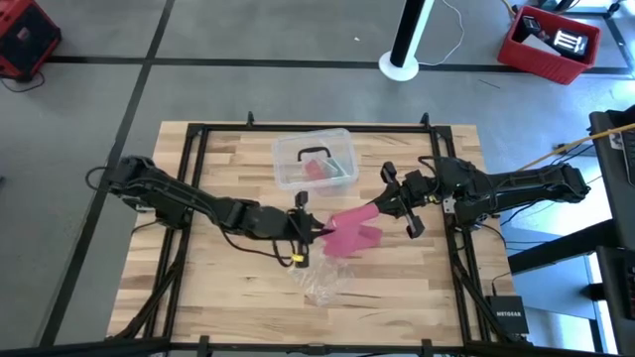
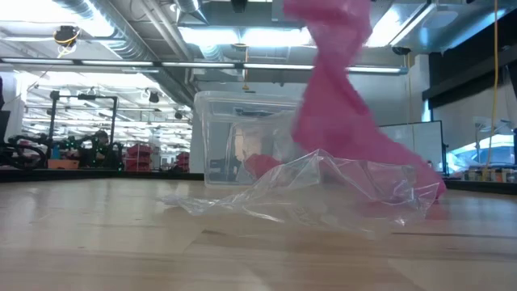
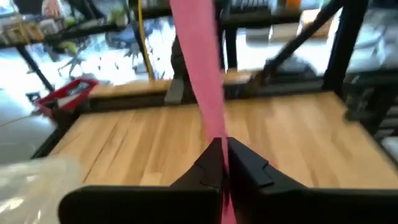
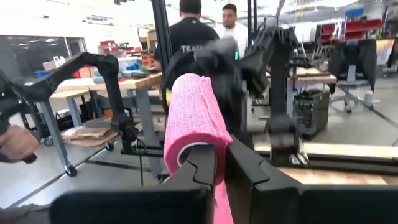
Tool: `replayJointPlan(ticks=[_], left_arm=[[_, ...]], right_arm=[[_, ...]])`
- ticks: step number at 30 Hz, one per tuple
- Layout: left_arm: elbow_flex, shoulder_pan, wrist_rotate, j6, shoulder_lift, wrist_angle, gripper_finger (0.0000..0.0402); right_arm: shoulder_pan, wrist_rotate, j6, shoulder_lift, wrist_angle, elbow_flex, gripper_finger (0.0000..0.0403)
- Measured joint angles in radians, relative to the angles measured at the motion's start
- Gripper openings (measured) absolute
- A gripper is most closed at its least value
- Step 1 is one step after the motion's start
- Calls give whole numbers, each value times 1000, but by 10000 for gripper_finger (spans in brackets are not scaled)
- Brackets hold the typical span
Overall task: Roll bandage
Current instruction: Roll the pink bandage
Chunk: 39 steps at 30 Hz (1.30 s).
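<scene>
The pink bandage (image 1: 349,234) hangs between my two grippers over the middle of the table. My left gripper (image 1: 319,231) is shut on its strip (image 3: 198,56). My right gripper (image 1: 380,206) is shut on it too, with a rolled end (image 4: 193,115) standing above the fingers. In the low view the bandage (image 2: 335,89) drops from above, and its lower part (image 2: 404,158) spreads low behind the clear wrapper (image 2: 323,190). My left gripper pinches the flat strip (image 3: 217,132) between its two fingertips, coming nearly level from the table's left. The strip runs on from the fingers, up and away toward the other arm, lifted off the table there. My right gripper pinches the strip just under the rolled end (image 4: 214,177) between its two fingers, coming level from the table's right. The roll stands above the fingertips, clear of the table, and the strip passes down between the fingers.
A clear plastic box (image 1: 316,159) with pink and green contents stands behind the grippers toward the far edge. The crumpled clear wrapper (image 1: 322,283) lies on the table nearer the front edge. Bare wood lies to the left and right. People stand in the room beyond.
</scene>
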Motion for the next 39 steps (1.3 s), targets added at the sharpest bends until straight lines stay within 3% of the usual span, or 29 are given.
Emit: replayJointPlan(ticks=[13,17,21,27,32,39], left_arm=[[4,2,-12,-8,43,1,20],[29,12,-10,-26,28,-7,52],[40,14,-6,-26,2,-32,110],[98,-8,-6,21,-111,-191,177],[105,-14,-30,29,-167,-195,191],[104,-4,-37,49,-124,-159,192]], right_arm=[[0,-1,0,0,9,0,20],[0,-1,0,0,-19,0,20],[0,-1,0,0,-61,0,20],[0,0,0,0,-132,0,21],[0,8,0,1,-150,0,21],[0,8,0,30,-130,0,21]])
